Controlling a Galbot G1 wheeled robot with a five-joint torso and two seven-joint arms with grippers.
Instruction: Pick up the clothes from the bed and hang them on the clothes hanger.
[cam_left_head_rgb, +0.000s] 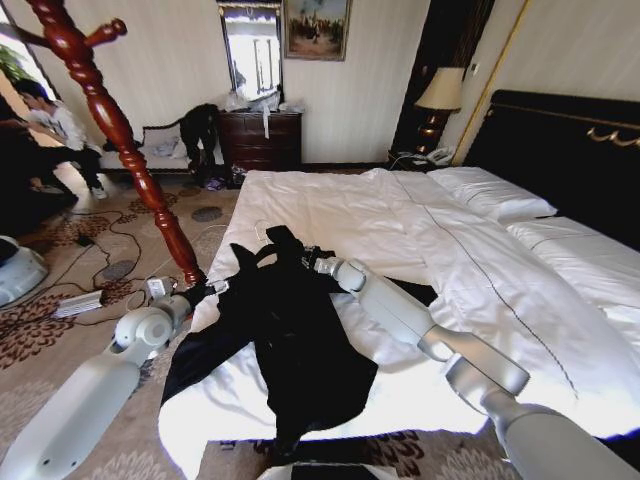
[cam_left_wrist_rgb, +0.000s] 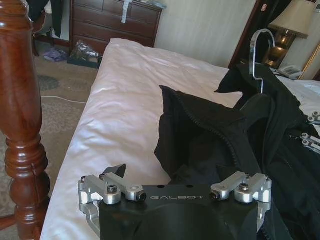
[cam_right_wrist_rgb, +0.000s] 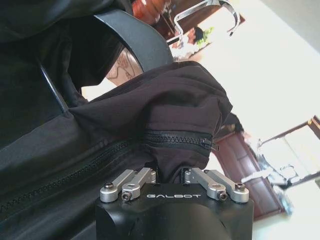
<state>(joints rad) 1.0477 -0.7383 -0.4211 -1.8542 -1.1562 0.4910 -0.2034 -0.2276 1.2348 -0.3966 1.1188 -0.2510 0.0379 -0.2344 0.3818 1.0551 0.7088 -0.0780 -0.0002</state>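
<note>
Right end effector (cam_right_wrist_rgb: 169, 174), marked GALBOT, grasps clothes (cam_right_wrist_rgb: 150, 115); left end effector (cam_left_wrist_rgb: 175, 187) released.

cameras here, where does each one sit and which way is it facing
Head view: on the robot's head, looking forward and down at the bed, the black coat and the red-brown coat stand; both arms show.
Left wrist view: on the left arm, facing across the bed; left pincer open beside the coat.
Right wrist view: on the right arm, close against the coat; right pincer shut on its fabric.
All three share the coat.
</note>
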